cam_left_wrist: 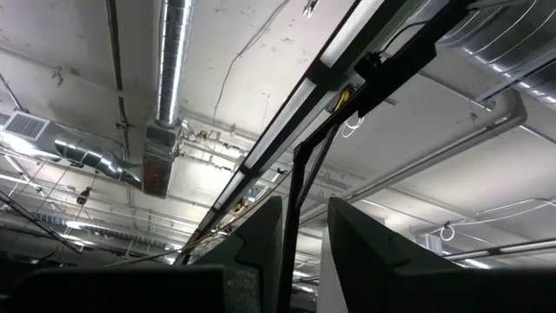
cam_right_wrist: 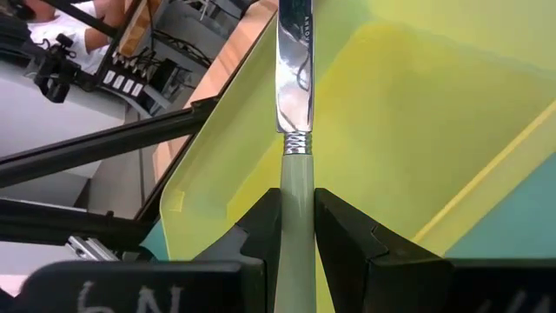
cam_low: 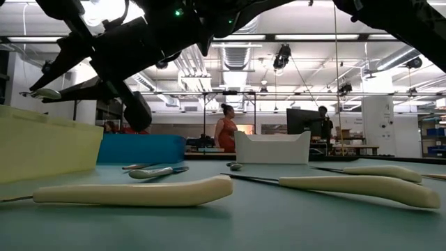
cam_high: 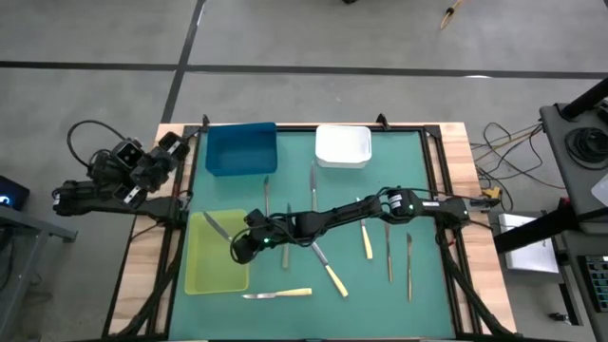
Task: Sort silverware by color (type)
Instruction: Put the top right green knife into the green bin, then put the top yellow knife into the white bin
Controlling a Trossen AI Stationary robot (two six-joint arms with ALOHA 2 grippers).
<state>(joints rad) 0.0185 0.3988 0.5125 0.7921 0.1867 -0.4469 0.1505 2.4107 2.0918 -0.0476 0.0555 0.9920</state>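
Your right hand (cam_right_wrist: 295, 228) is clamped on the pale handle of a knife (cam_right_wrist: 294, 96), blade pointing straight ahead over the yellow-green tray (cam_right_wrist: 417, 113). In the high view that hand (cam_high: 239, 249) sits at the tray's (cam_high: 217, 271) inner edge, with the blade (cam_high: 216, 227) slanting out across the tray's open floor. Ahead and to either side of the blade there is room inside the tray; its outer rim and the worktop's wooden border lie just beyond.

Behind the hand, under and past your arm, the rest of the silverware (cam_high: 388, 249) is spread on the green worktop (cam_high: 437, 285): two yellow-handled knives (cam_high: 332, 274) close behind, grey pieces farther back. The blue tray (cam_high: 241, 148) and white tray (cam_high: 343, 146) stand well off at the far edge.

The arm covers parts of some pieces in the high view, so you cannot make out each type.

Your left hand (cam_high: 171, 144) is parked off the worktop's corner beside the blue tray; its fingers (cam_left_wrist: 261, 252) stand slightly apart, holding nothing.
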